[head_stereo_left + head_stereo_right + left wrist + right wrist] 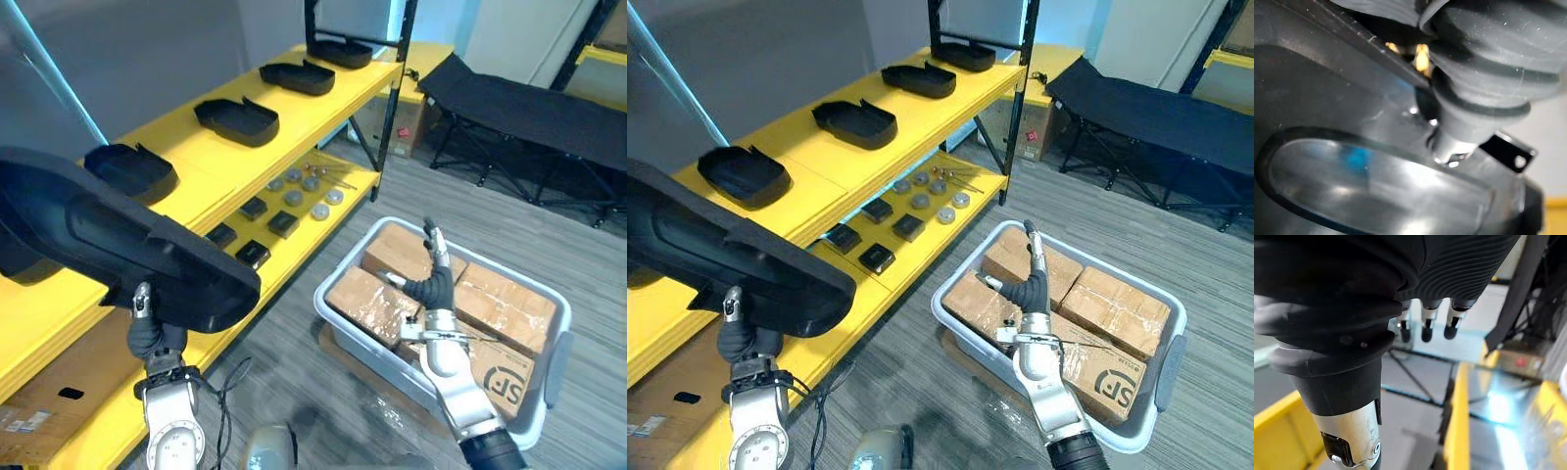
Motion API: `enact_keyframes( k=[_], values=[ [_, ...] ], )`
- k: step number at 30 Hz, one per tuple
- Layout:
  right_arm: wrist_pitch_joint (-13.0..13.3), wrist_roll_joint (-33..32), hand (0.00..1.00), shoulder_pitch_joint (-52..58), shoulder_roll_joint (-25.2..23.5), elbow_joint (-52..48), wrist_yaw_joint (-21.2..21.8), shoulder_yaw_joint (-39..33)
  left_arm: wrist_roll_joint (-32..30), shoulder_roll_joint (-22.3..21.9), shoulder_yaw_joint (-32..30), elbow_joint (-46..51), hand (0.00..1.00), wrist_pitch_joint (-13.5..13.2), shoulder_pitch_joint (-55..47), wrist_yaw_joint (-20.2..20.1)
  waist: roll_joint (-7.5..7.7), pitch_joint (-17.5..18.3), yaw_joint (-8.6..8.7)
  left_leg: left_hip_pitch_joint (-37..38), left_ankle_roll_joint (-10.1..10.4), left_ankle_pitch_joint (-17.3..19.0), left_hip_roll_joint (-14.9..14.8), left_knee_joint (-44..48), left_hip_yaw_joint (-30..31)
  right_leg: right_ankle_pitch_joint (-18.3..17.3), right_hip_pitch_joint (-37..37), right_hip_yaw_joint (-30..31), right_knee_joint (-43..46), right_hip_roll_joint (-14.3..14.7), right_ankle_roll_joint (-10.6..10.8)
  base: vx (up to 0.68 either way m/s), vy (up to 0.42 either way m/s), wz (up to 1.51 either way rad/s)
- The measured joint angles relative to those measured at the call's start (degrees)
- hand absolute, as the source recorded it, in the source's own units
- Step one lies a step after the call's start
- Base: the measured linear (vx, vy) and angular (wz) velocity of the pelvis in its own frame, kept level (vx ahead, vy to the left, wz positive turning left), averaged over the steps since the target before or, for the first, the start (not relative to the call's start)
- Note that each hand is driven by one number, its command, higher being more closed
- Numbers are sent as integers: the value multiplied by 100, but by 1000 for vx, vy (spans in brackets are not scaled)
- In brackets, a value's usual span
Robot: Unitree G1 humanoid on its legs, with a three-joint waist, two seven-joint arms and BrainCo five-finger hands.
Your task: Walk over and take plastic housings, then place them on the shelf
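A big black plastic housing [108,245] is held up at the left, in front of the yellow shelf [196,159]. My left hand [147,328] grips its lower edge from below, and the thumb [1459,132] presses on its glossy face [1352,171]. Several more black housings lie in a row on the top shelf, the nearest one [130,168] just past the held one. At the lower right my right hand [433,279] is raised with straight fingers [1425,328], empty, above a bin of boxes.
A grey bin [362,352] of taped cardboard boxes [367,299] stands on the floor at right. The lower shelf holds small black blocks [284,223] and metal discs [318,209]. A black folding cot [529,108] stands at the back right. A flat cardboard box [59,392] lies under the shelf.
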State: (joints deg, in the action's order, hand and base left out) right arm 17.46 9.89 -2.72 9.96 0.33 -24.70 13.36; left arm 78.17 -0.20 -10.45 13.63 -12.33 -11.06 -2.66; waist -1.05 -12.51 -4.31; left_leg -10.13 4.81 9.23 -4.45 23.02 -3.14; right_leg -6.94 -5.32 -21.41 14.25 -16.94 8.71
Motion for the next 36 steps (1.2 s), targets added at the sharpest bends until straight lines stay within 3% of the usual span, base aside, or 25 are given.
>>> enact_keyframes(
  k=[2,6,10,11,14,16,17,20,21,25,30,36],
  values=[
    [22,4,0,-38,-28,2,56,122,-11,-25,-5,80,100,-146,20,21,-9,-14,-56,-11,-22,-39,64,-168,49,32,-1,-8,-116,4,-22,-14,53,15],
    [23,4,0,-115,-32,18,89,121,-49,-33,-2,153,100,-165,20,34,-32,-28,-112,0,10,-132,111,-319,121,21,-46,-100,-183,34,-36,-4,-8,15],
    [18,44,0,-105,-49,16,77,147,-229,-32,2,340,100,136,23,131,37,-72,-109,13,-46,-61,202,-278,215,36,-160,-169,-54,-44,-41,23,28,20],
    [18,42,0,6,-49,17,56,152,-378,-19,13,357,100,308,43,136,48,-79,-90,80,-119,3,232,-230,324,96,-95,56,366,-82,-161,24,87,33],
    [36,61,0,33,-67,13,56,241,-486,-8,5,395,100,444,-32,145,75,-84,-121,311,-154,18,195,-290,468,416,130,645,997,20,-553,69,110,27],
    [185,154,0,37,-188,15,56,269,-490,37,15,426,100,470,8,169,65,-93,-106,269,-231,43,136,-332,701,-65,230,1030,955,294,-532,41,-12,34],
    [306,216,0,27,-194,14,68,290,-490,98,28,425,100,485,44,216,92,-78,-107,211,-238,35,98,-355,796,-352,260,1217,602,577,-517,28,-55,39],
    [504,258,0,22,-184,14,78,291,-501,208,53,199,100,510,112,251,118,-86,-87,204,-204,29,173,-424,944,-412,383,1554,-197,1074,-525,19,-91,37],
    [554,268,0,36,-134,15,76,267,-508,237,69,52,100,526,187,248,159,-86,32,195,-134,10,284,-425,1095,-193,356,1811,-215,1188,-397,14,-142,58],
    [664,238,0,36,64,5,110,19,-463,199,303,-173,100,521,198,246,-48,-88,127,192,122,-210,199,-712,1263,-193,375,1545,-198,1295,-483,75,-156,32],
    [667,228,0,37,336,-268,136,-395,-423,202,507,-187,100,509,263,206,-44,-87,194,231,190,-541,119,-1100,1251,-174,335,1402,-274,1372,-521,80,-101,22],
    [1024,-30,0,45,356,-443,366,-321,-372,200,683,-185,100,353,261,174,-43,-84,178,365,165,-715,266,-1351,1418,-304,279,1259,-134,1253,-630,43,-14,25]
  ],
)
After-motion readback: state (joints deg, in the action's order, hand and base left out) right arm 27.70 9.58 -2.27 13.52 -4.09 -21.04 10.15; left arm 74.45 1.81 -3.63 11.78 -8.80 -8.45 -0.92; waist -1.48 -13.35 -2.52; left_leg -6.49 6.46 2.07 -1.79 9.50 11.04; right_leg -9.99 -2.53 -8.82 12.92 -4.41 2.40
